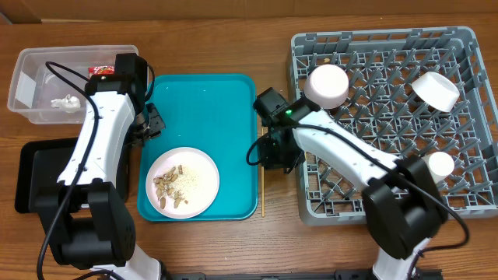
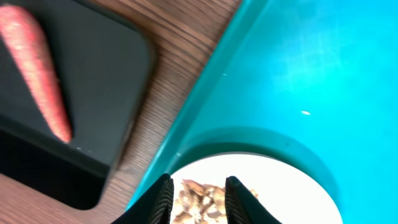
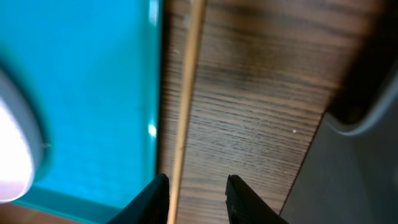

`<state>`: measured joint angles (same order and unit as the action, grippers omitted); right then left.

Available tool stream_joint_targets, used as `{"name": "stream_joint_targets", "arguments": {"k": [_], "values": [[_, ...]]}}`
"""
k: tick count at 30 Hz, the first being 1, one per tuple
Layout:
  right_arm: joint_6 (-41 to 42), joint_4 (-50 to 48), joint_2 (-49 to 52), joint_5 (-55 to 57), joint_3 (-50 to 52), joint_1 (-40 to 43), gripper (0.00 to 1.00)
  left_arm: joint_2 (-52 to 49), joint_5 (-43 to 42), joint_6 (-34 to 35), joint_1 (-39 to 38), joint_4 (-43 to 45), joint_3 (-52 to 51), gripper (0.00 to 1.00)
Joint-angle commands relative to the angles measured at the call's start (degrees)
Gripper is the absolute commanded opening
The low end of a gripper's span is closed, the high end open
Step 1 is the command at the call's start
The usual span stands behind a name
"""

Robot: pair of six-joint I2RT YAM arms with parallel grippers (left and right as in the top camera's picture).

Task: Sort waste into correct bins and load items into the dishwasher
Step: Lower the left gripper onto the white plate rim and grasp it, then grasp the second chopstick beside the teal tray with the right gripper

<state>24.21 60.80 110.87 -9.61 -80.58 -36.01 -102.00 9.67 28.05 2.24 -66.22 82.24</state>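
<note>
A white plate (image 1: 204, 180) carrying beige food scraps (image 1: 170, 190) sits at the front of the teal tray (image 1: 202, 93). My left gripper (image 2: 198, 180) hangs open above the scraps (image 2: 199, 196), holding nothing. An orange carrot (image 2: 43, 68) lies in the black tray (image 1: 31, 179). The clear tub (image 1: 31, 85) holds a white tissue (image 1: 66, 101) and a red wrapper (image 1: 101, 70). A wooden chopstick (image 3: 188, 81) lies on the table beside the teal tray. My right gripper (image 3: 196, 179) is open, and the chopstick runs just inside its left finger. The grey dish rack (image 1: 389, 194) holds two bowls (image 1: 327, 84) (image 1: 436, 89) and a cup (image 1: 440, 165).
The chopstick (image 1: 262, 194) lies in the narrow wooden strip between the teal tray's right rim and the rack's left wall (image 3: 364, 168). The left arm crosses over the black tray and the tub's right end.
</note>
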Motion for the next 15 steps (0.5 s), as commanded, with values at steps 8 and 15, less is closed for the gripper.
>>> {"name": "stream_joint_targets", "arguments": {"k": [8, 15], "values": [[1.4, 0.2, 7.8, 0.4, -0.4, -1.7, 0.33, 1.5, -3.4, 0.2, -0.5, 0.1, 1.2, 0.32], [1.3, 0.4, 8.1, -2.1, -0.4, -1.7, 0.33, 1.5, -3.3, 0.2, -0.5, 0.4, 1.2, 0.32]]}}
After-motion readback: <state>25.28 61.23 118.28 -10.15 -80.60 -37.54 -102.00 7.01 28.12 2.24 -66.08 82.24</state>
